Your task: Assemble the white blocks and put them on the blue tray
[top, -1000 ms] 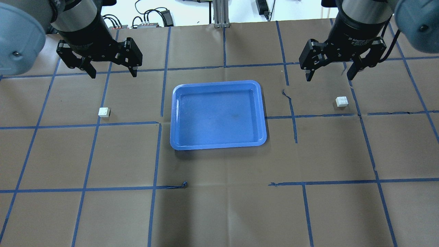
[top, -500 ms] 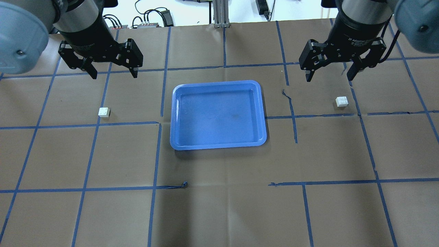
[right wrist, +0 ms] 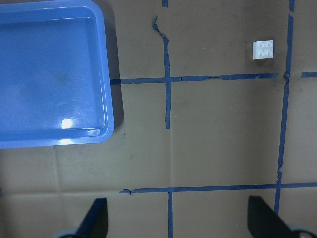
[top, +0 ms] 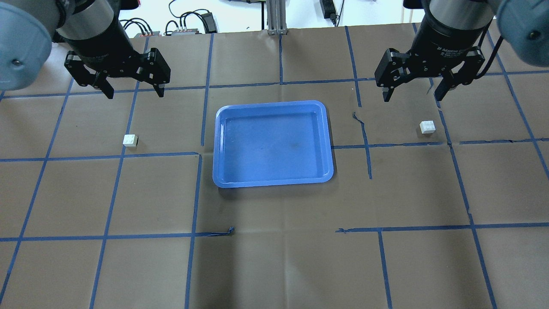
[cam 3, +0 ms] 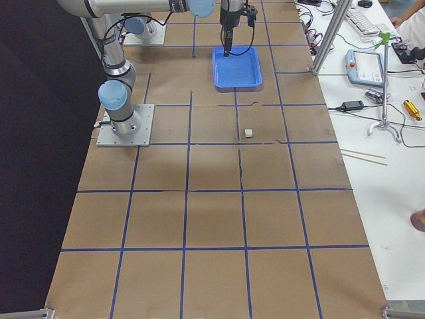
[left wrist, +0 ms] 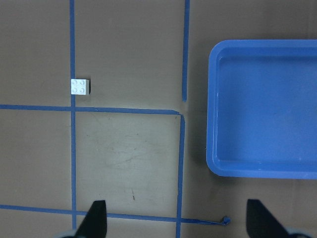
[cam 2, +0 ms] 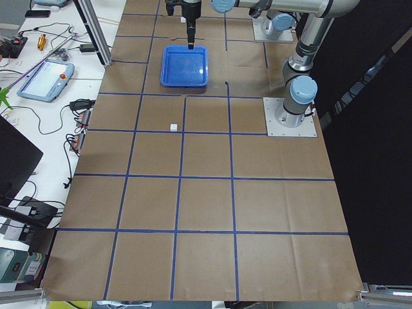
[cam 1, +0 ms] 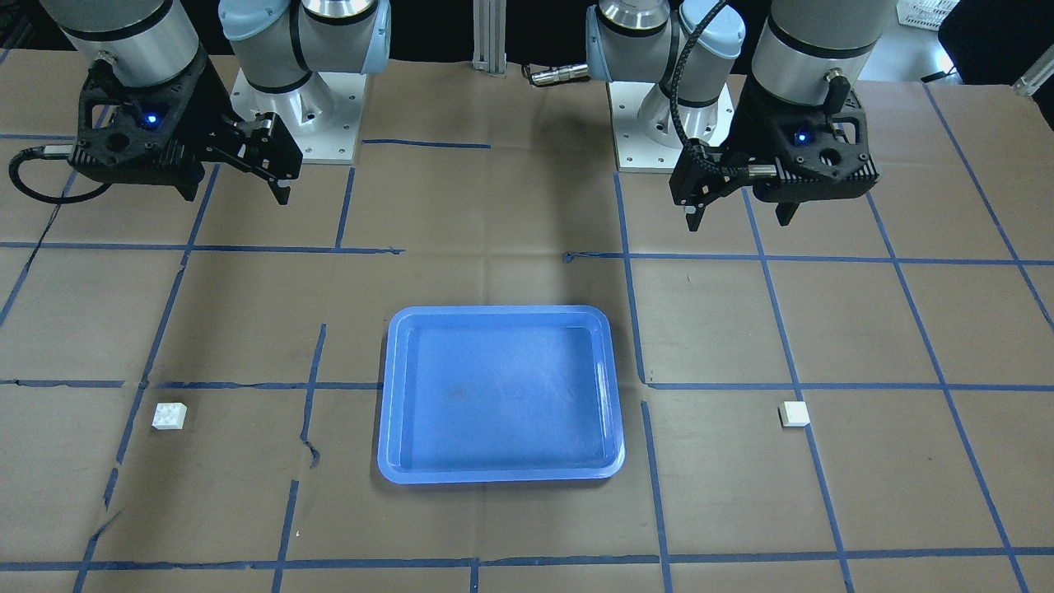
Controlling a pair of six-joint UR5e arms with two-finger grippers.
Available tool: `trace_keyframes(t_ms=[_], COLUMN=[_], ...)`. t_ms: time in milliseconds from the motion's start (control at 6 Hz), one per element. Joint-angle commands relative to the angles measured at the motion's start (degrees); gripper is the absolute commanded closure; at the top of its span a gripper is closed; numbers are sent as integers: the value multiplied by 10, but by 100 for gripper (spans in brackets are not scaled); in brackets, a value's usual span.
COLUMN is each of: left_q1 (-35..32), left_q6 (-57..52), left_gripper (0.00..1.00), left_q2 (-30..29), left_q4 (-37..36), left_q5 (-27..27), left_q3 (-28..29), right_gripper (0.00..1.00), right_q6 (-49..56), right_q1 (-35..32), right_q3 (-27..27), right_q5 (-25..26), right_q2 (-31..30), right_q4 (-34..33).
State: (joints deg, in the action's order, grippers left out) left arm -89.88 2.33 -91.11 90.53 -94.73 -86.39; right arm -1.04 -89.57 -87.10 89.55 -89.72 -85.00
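Wide open and empty: left pincer [top: 135, 95] straight up-frame of left white block [top: 130, 140] in overhead view, right pincer [top: 412, 98] upper-left of right white block [top: 427, 126].

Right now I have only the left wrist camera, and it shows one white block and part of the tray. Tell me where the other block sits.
Observer: The second white block lies on the table on the other side of the blue tray, the right arm's side, well apart from the rim.
Operator: Report the right gripper.
Observer: The right gripper hangs open above the table and holds nothing.
Operator: Check the part of the tray I can't see.
Observer: The overhead view shows the whole blue tray, and nothing lies in it.
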Motion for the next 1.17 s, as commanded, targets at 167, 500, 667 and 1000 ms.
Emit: trace_keyframes(t_ms=[167, 500, 667, 1000], left_q1=[41, 107, 134, 172], left_q6=[-25, -181, -230, -456], left_gripper=[1, 1, 1, 6], left_q2=[19, 43, 47, 48], left_q4=[59, 131, 135, 133], left_q5=[-5, -27, -27, -117], left_q3=[-1, 0, 0, 4], right_gripper=[0, 0, 0, 0], right_q6=[68, 277, 376, 553], right_q1=[0, 0, -1, 7], right_q3=[1, 1, 0, 0], right_q5=[3, 3, 3, 3], right_q2=[-1, 2, 4, 27], right_q4=[-4, -7, -25, -68])
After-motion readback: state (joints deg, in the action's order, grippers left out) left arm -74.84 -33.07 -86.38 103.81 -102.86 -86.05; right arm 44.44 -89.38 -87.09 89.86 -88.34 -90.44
